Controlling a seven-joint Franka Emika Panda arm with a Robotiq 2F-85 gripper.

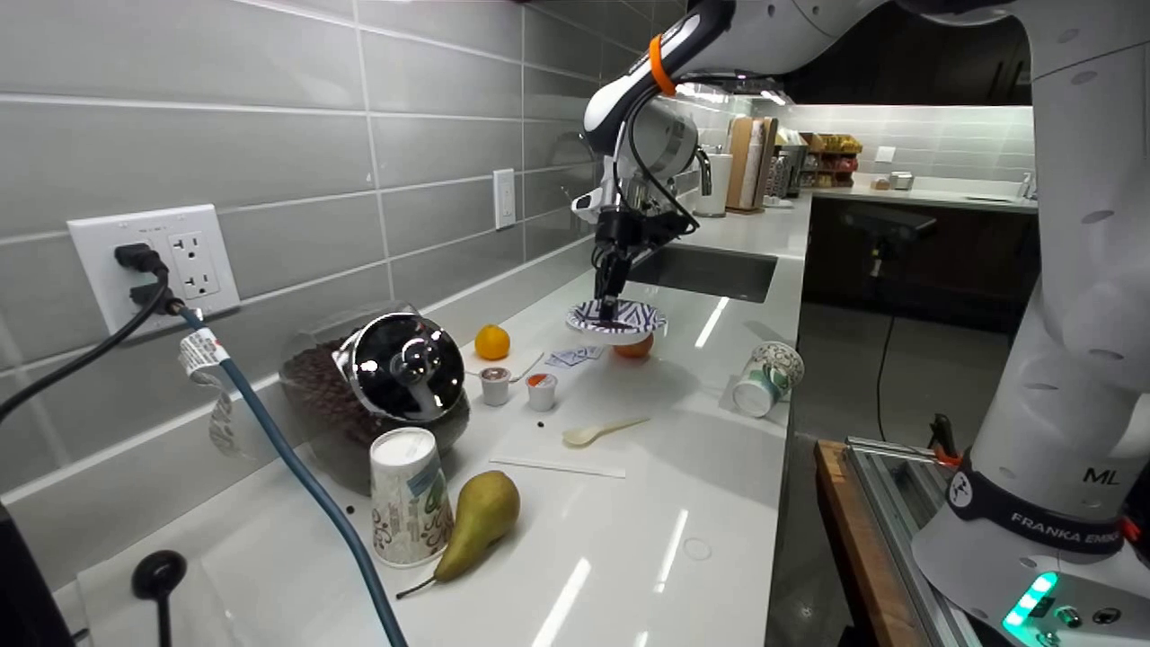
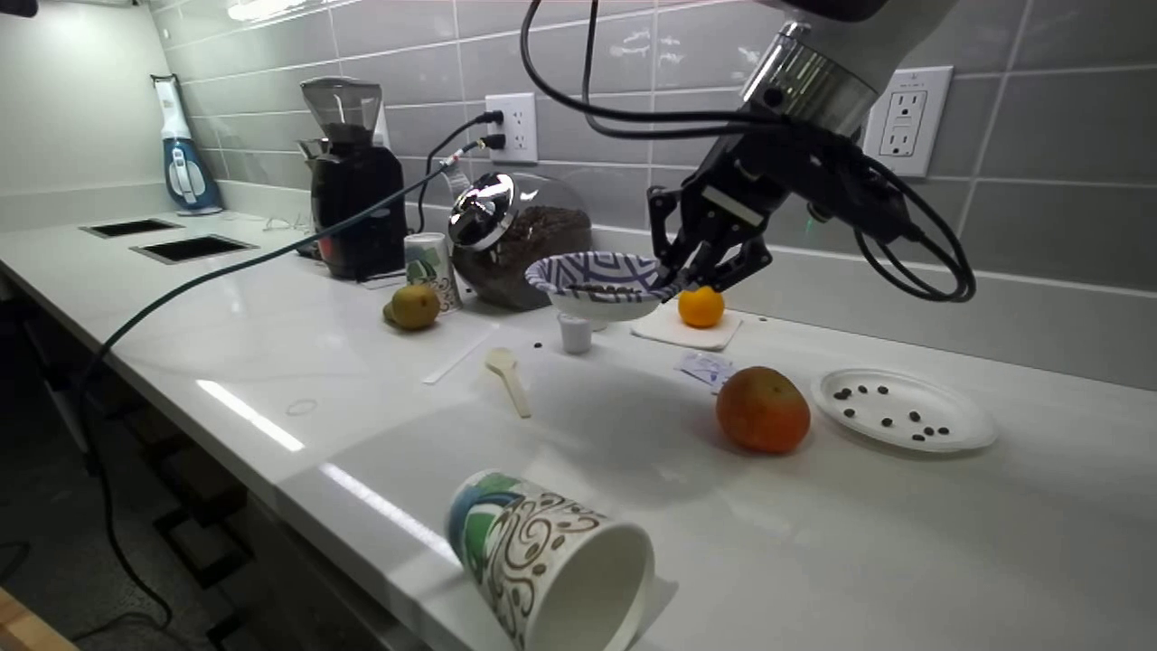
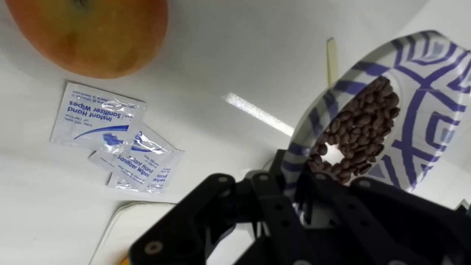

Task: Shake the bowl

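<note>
One bowl [image 2: 601,307], rim between jaws

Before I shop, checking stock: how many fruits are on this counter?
3: pear beside the upturned cup, orange near the wall, reddish fruit beside the plate; more may be hidden.

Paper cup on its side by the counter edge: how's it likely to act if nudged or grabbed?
The cup lies on its round side, so a nudge would probably roll it, perhaps off the counter. Nothing shows inside its open mouth, so it's likely light. Its wall looks thin at the rim, so a firm grip may crumple it.
</note>
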